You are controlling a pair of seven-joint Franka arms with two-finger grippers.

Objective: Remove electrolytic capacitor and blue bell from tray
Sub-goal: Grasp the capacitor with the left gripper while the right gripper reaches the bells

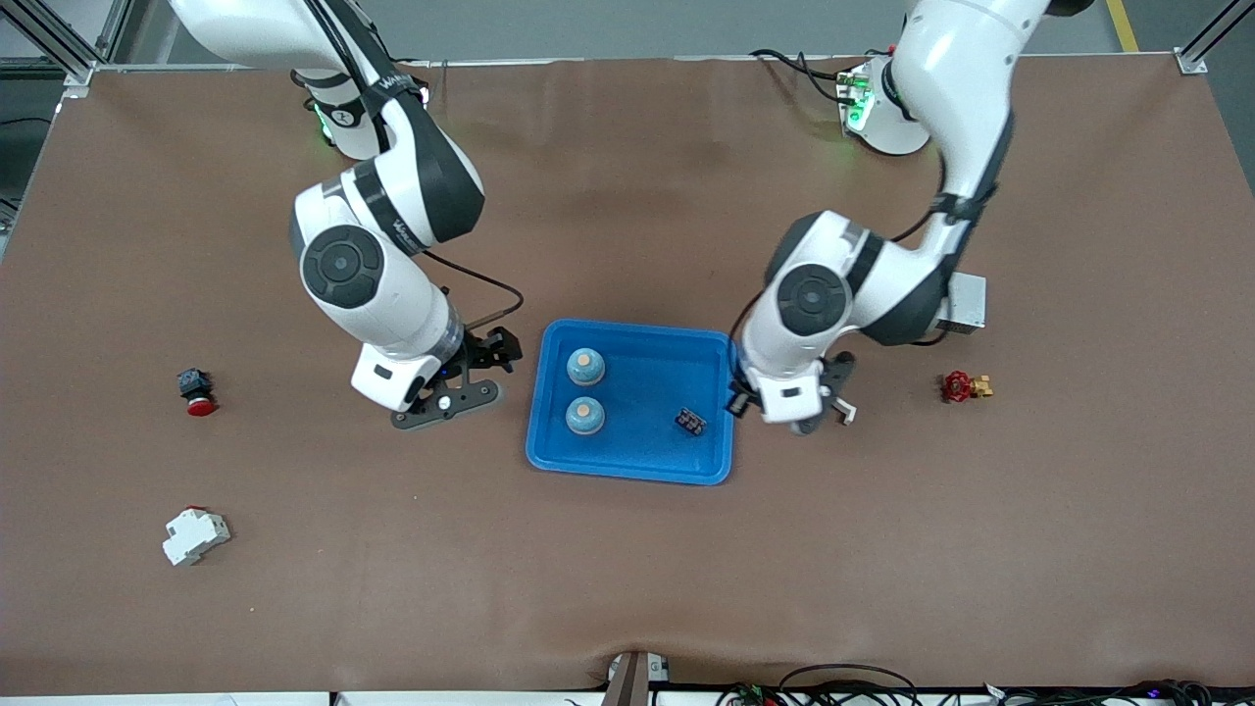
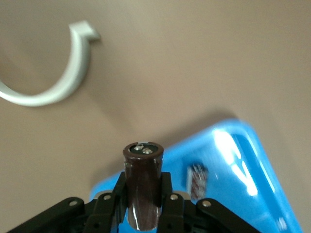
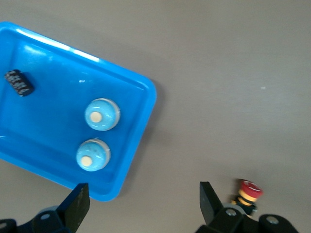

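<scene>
While a brown capacitor (image 2: 143, 187) is being clamped in the left gripper (image 2: 144, 196) beside the blue tray (image 1: 627, 461), two bells (image 1: 585, 366) are sitting inside it.
Just beside the tray's other end, the right gripper (image 3: 143, 204) is being held wide open and empty above the bench (image 1: 882, 549).

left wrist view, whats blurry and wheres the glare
Left wrist view: the capacitor in the left pincer is fairly sharp, the white curved piece is soft, and glare streaks the blue tray. Front view: even light, soft shadows.
</scene>
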